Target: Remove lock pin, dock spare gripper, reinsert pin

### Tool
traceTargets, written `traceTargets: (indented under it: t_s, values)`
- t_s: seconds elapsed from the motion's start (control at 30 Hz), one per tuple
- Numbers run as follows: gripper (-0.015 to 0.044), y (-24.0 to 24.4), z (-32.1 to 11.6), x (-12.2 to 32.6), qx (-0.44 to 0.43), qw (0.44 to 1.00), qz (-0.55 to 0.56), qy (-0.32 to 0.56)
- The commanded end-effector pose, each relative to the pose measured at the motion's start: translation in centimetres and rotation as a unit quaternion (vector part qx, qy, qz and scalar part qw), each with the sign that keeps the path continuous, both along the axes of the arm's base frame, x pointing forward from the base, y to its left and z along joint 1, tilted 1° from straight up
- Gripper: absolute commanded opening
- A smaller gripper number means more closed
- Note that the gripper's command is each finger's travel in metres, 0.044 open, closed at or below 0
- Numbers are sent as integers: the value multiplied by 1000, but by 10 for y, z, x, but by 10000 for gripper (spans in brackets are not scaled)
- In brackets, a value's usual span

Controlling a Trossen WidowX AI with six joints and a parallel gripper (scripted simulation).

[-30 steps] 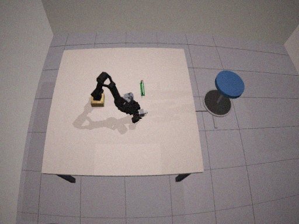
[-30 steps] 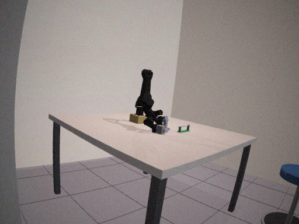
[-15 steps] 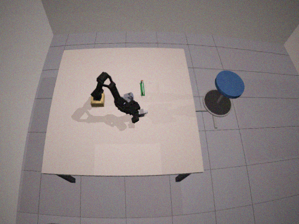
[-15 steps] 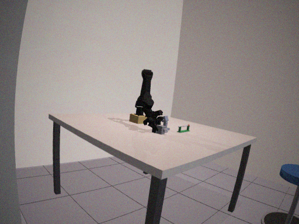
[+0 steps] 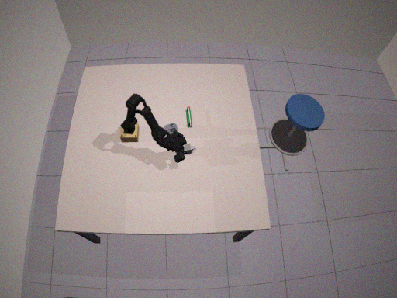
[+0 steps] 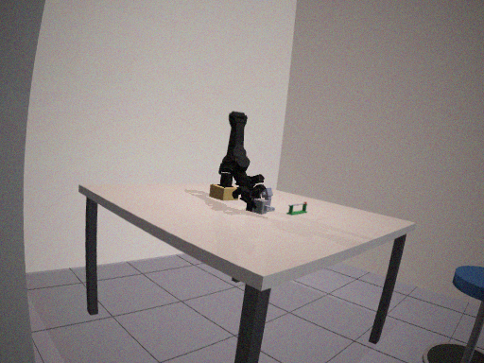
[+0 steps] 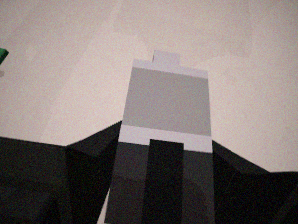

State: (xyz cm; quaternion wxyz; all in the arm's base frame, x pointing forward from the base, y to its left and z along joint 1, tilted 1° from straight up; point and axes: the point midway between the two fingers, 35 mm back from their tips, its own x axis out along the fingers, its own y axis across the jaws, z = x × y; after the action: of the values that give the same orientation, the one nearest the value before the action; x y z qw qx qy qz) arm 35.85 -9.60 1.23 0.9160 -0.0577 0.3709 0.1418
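Observation:
The spare gripper (image 5: 189,147) (image 6: 261,206) (image 7: 167,100), a grey block with dark fingers and a pale spigot, lies on the table. My gripper (image 5: 184,150) (image 6: 253,206) (image 7: 157,131) is shut on it, one black finger at each side in the wrist view. The blue-grey mount (image 5: 170,127) (image 6: 268,193) stands close beside the arm, partly hidden by it; its socket is too small to make out. The lock pin (image 5: 189,116) (image 6: 298,205), a thin pale rod with a red end, appears to rest along the green holder (image 5: 190,126) (image 6: 298,213), apart from the mount.
The green holder's corner (image 7: 2,55) shows at the wrist view's left edge. The arm's wooden base block (image 5: 129,137) (image 6: 222,192) stands behind the gripper. A blue stool (image 5: 305,112) (image 6: 470,279) is on the floor beyond the table (image 5: 163,209) (image 6: 189,222).

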Motion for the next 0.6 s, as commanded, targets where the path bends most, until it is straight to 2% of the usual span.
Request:
traceTargets:
  t_s: [0.0, 0.57]
  values:
    - [0, -3, 22, 6, -4, 1000, -1, -12]
    - [0, -1, 95, -1, -5, 1000, -1, -12]
